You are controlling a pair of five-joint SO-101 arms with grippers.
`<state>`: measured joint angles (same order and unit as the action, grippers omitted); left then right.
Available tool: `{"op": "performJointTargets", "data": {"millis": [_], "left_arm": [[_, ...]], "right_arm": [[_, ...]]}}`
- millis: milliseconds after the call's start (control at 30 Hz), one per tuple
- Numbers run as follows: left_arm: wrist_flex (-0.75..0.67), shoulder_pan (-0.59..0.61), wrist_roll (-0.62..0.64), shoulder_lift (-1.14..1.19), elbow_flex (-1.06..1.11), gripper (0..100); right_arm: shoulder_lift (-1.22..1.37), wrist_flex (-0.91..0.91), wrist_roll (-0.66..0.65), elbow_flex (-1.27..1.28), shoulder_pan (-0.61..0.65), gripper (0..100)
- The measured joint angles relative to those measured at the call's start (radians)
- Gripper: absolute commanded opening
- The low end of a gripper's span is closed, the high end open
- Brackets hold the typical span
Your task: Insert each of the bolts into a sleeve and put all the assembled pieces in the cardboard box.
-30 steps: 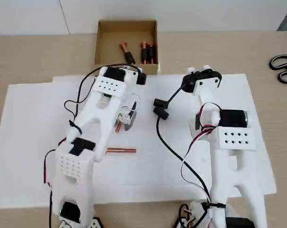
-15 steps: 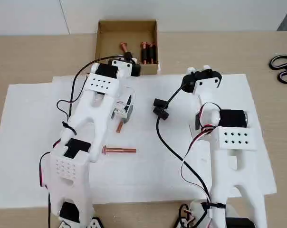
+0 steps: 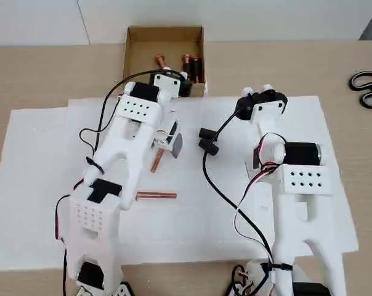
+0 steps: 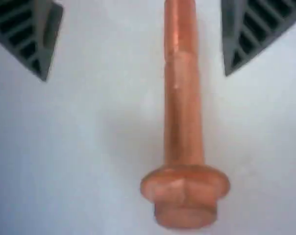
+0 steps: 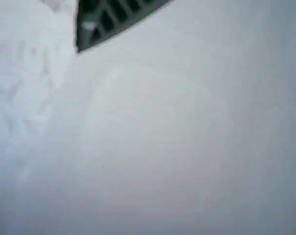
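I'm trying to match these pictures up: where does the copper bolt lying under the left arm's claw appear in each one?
High view: the copper bolt lies slanted on the white sheet, left of centre, under the left gripper.
Left wrist view: the copper bolt sits in the centre, between the open dark fingers.
Right wrist view: bare white sheet.
Shared landmark: the white sheet.

A light wooden table (image 3: 38, 74) spreads under the high view, evenly lit, with soft shadows. A white sheet (image 3: 44, 160) (foam or thick paper, I cannot tell which) covers most of its middle, its edges slightly uneven. Black-handled scissors (image 3: 364, 90) lie on the bare wood at the right edge. Behind the table stands a plain white wall (image 3: 235, 18).
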<state>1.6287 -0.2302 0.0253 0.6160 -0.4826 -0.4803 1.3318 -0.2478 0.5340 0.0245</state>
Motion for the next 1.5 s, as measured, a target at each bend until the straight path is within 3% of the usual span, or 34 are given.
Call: {"op": "performJointTargets", "data": {"millis": [400, 767, 1033, 1333, 1500], "left_arm": [[0.008, 0.000, 0.000, 0.110, -0.118, 17], [0.021, 0.017, 0.000, 0.112, -0.120, 17], [0.021, 0.017, 0.000, 0.112, -0.120, 11], [0.021, 0.017, 0.000, 0.164, -0.126, 11], [0.051, 0.011, 0.000, 0.166, -0.150, 19]], "right_arm": [[0.000, 0.000, 0.000, 0.000, 0.000, 32.2], [0.000, 0.000, 0.000, 0.000, 0.000, 32.2], [0.000, 0.000, 0.005, 0.000, 0.000, 32.2], [0.000, 0.000, 0.029, 0.000, 0.000, 32.2], [0.000, 0.000, 0.029, 0.000, 0.000, 32.2]]}}
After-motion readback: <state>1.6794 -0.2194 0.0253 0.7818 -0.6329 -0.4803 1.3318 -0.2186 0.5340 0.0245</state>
